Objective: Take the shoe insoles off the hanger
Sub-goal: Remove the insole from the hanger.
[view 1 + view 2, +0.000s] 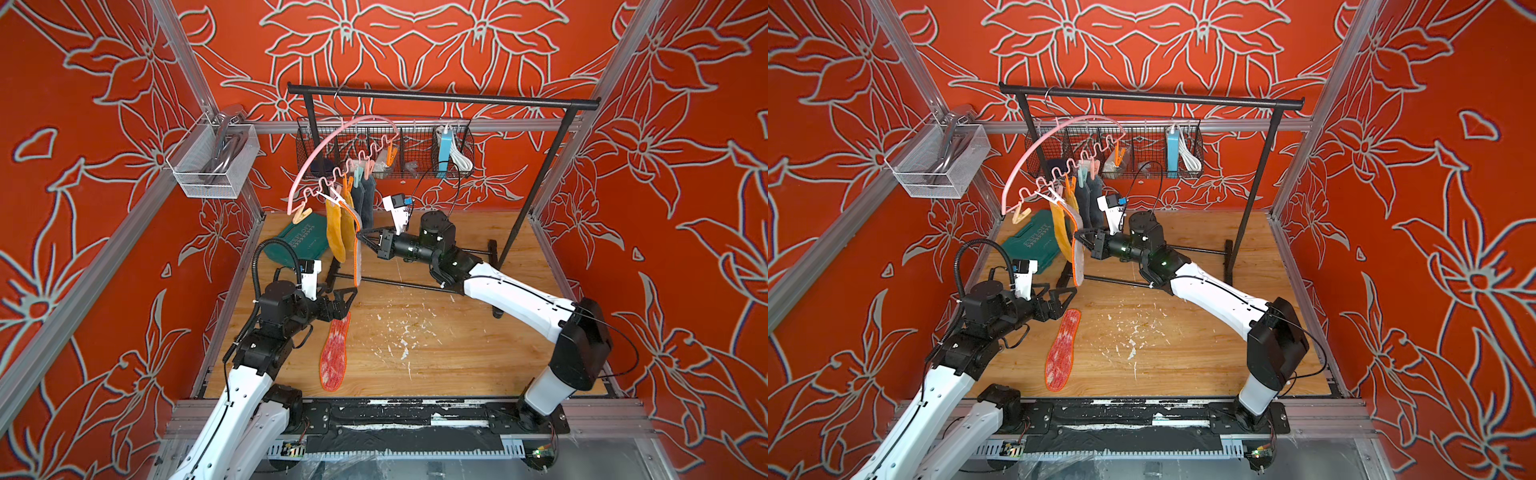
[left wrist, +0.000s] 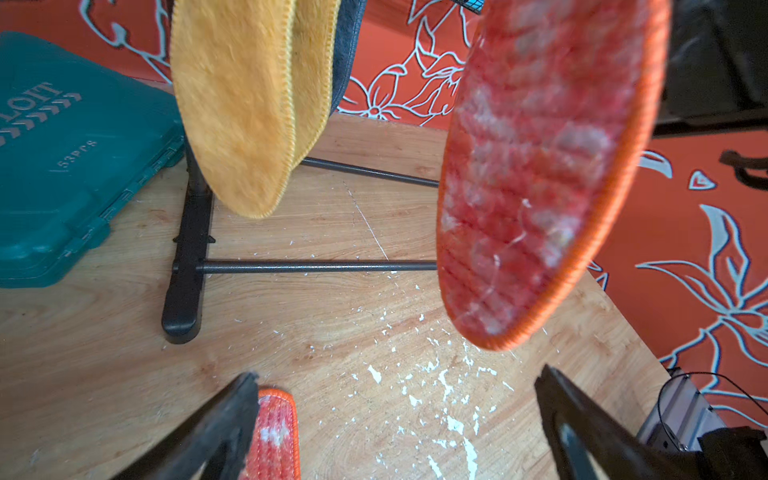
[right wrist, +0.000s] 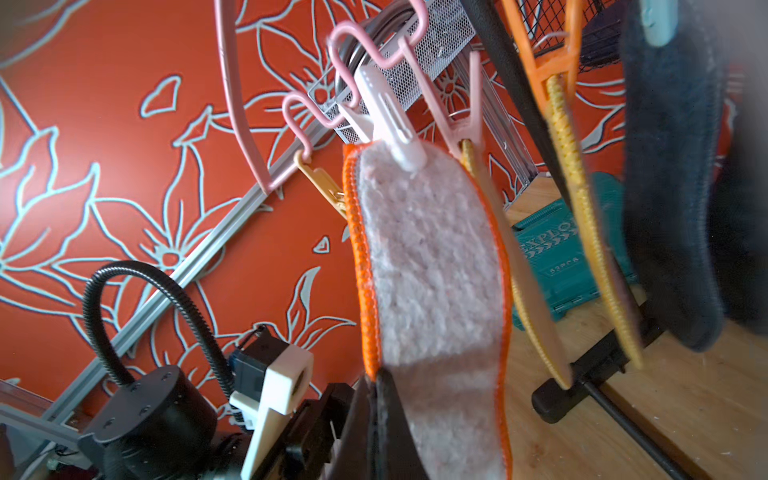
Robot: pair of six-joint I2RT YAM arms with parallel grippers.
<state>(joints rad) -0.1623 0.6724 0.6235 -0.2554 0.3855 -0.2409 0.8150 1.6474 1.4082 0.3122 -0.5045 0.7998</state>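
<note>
A pink hanger hangs by its metal hook from the top bar of a black garment rack, which stands on a wooden table. The hanger tilts, with its near end lower.

Five insoles are pegged along its wavy lower bar and dangle lengthwise. Two mustard yellow insoles hang side by side. Two dark grey insoles hang behind them, further along the bar. The hanging red insole is nearest the low end and has an orange rim. A white peg clips its top end. Its grey felt back faces the right arm, and its mottled red-and-white face shows in the left wrist view.

The right gripper reaches in from the side. Its jaws are pressed together on the orange rim of the hanging red insole, partway down its length.

The left gripper sits well above the table with its jaws spread wide, holding nothing. It is high above one end of the loose red insole, which lies flat on the wood, mottled face up. The lower tip of the hanging red insole is close beyond this gripper.

A green tool case lies on the table behind the hanging insoles. White flecks dot the wood in the middle.
</note>
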